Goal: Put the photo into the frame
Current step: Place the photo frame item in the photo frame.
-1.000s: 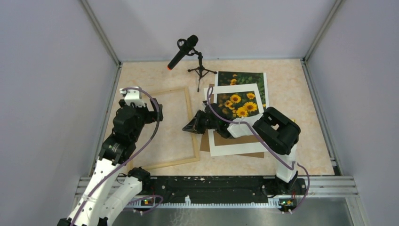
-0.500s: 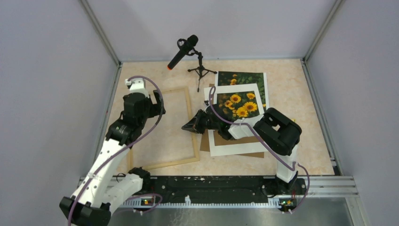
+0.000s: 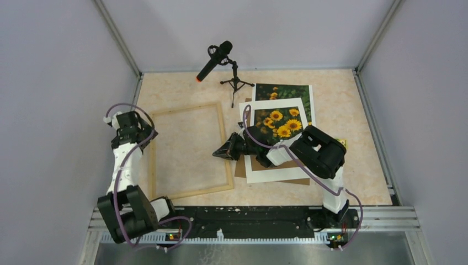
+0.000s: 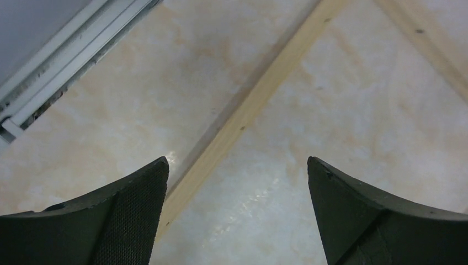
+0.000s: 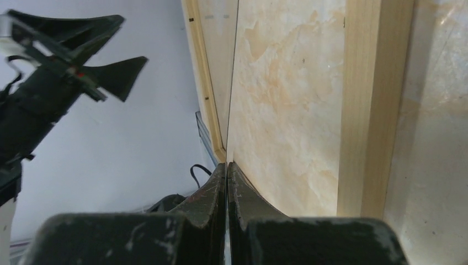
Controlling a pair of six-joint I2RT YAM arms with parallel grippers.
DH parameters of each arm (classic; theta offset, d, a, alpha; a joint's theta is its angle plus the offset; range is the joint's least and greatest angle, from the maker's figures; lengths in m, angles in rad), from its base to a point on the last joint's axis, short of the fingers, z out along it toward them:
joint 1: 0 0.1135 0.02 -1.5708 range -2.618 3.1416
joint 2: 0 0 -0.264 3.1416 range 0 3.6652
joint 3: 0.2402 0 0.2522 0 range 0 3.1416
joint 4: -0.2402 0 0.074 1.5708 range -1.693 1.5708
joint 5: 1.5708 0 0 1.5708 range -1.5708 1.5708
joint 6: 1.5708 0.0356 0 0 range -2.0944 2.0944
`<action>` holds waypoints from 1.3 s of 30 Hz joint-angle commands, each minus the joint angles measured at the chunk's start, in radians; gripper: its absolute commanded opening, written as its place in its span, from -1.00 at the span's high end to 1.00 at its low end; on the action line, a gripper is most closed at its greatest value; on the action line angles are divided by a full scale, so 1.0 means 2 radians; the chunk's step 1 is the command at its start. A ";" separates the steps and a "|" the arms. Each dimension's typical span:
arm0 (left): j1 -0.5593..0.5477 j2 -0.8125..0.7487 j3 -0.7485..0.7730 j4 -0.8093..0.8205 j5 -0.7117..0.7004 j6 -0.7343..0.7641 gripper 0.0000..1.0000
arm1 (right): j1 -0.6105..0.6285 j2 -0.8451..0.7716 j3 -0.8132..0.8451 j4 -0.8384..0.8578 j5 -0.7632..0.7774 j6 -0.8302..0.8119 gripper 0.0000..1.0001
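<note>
Rightward lies the photo, nearer the right arm

The photo (image 3: 287, 92) rests on the surface to the right of the frame (image 3: 187, 107), apart from it. A white mat (image 3: 276, 171) overlaps it, and a brown backing board (image 3: 298, 181) shows at the stack's edges. Both long axes run near to far, roughly parallel, so I judge a leftward carry needs little turning. The right gripper (image 3: 223, 152) sits between them, just beside the frame's right rail, with its fingers pressed together. A thin pale line leaves its tips, possibly a sheet seen edge-on, though I cannot tell. The left gripper (image 4: 237, 165) hangs spread wide over the left rail.
</note>
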 commanded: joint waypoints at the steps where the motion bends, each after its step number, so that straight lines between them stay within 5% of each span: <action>1: 0.060 0.037 -0.026 0.038 0.052 -0.050 -0.96 | -0.004 0.013 -0.005 0.077 -0.025 0.016 1.00; 6: 0.103 0.033 -0.069 0.076 0.071 -0.056 -0.96 | -0.015 0.022 -0.011 0.103 -0.042 0.027 1.00; 21: 0.168 0.058 -0.144 0.160 0.355 -0.069 -0.96 | -0.021 0.034 -0.016 0.139 -0.076 0.046 1.00; 39: 0.167 0.048 -0.161 0.155 0.383 -0.037 -0.97 | -0.055 0.035 -0.022 0.172 -0.127 0.046 1.00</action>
